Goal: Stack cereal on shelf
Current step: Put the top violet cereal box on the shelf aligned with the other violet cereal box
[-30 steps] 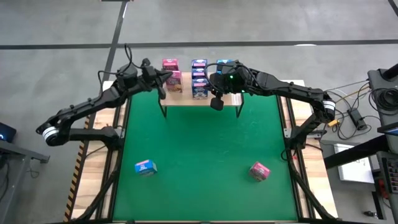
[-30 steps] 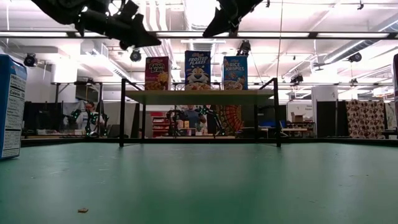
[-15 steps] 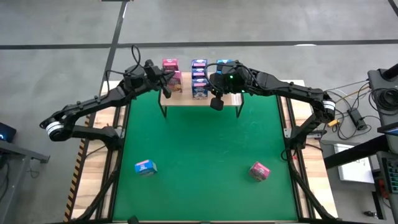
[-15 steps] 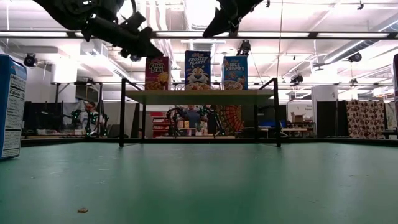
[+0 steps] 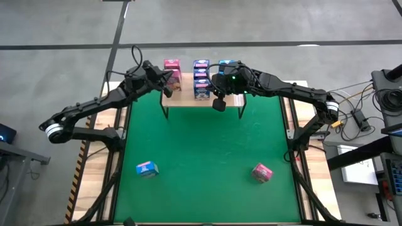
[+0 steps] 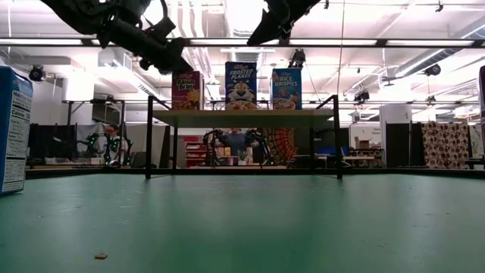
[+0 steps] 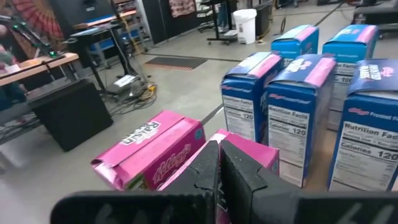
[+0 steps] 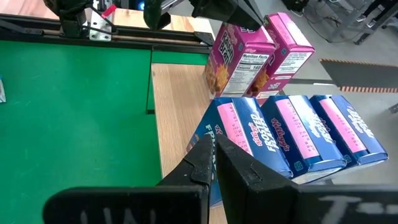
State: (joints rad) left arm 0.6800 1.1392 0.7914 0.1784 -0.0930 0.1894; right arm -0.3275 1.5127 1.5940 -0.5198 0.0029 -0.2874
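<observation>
The shelf [image 5: 231,99] stands at the far edge of the green mat and carries several cereal boxes standing upright: two pink ones [image 8: 239,59] at its left end and blue ones [image 5: 201,88] beside them. My left gripper [image 7: 219,155] is shut at the front pink box [image 6: 187,89]. My right gripper [image 8: 214,158] is shut and hangs above the blue boxes, clear of them in the low view. A blue box [image 5: 146,168] and a pink box [image 5: 262,172] lie loose on the mat near the front. My left gripper has its shut fingertips [image 6: 180,65] against the top [image 7: 255,152] of the front pink box, coming from the table's left side and slanting slightly down. The fingers hide the exact spot. The box stands on the shelf on its base.
The second pink box [image 7: 149,155] stands close behind the touched one, and blue boxes [image 7: 292,106] stand just past it. The mat between the shelf and the two loose boxes is bare green [image 5: 201,144]. A person shows in the room behind [image 6: 110,140].
My left gripper has sunk a little and swung its tips down onto the front pink box. That box has slid slightly toward the shelf's left end and stays upright.
</observation>
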